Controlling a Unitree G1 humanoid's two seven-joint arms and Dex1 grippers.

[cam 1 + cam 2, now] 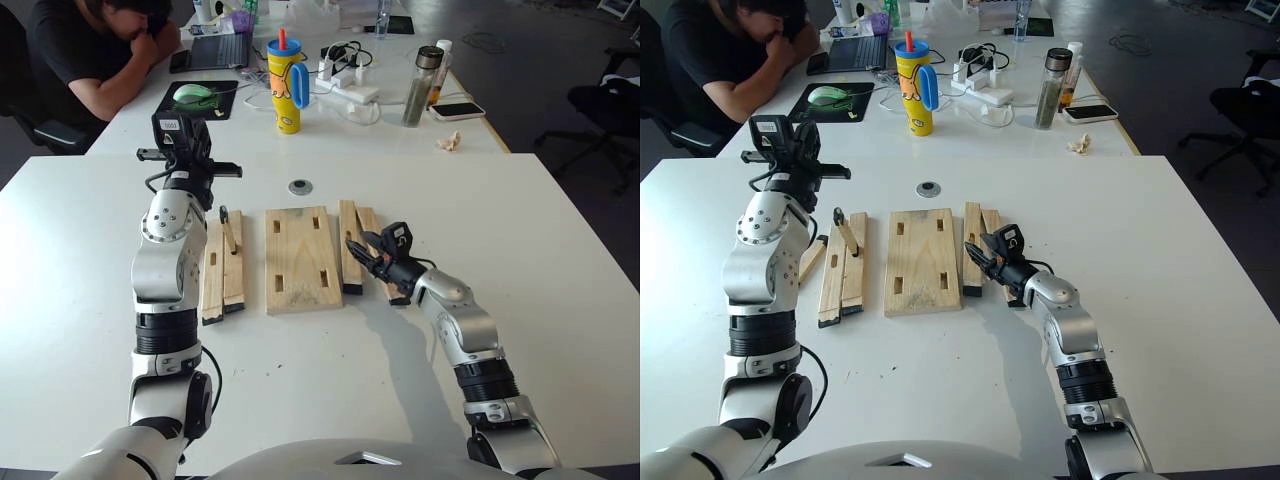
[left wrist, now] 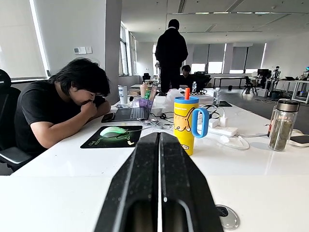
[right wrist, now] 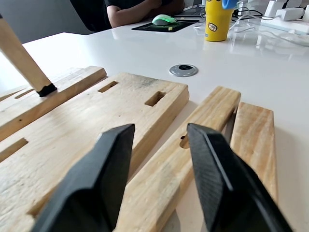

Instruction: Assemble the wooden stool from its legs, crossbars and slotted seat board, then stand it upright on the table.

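The slotted seat board (image 1: 298, 258) lies flat in the middle of the white table (image 1: 500, 230). Left of it lie two wooden legs (image 1: 222, 268) side by side, with a short black-tipped stick (image 1: 230, 228) leaning up from them. Two more legs (image 1: 352, 240) lie right of the board. My right gripper (image 1: 366, 256) is open, low over the middle of these right legs; its fingers (image 3: 91, 188) straddle one plank (image 3: 193, 140). My left gripper (image 2: 159, 145) is shut and holds nothing; it is raised above the table's far left, pointing away.
A round cable grommet (image 1: 300, 186) sits just beyond the board. The far table holds a yellow cup (image 1: 285, 85), a bottle (image 1: 423, 85), a phone (image 1: 457, 108) and cables. A crumpled scrap (image 1: 450, 140) lies at its near edge.
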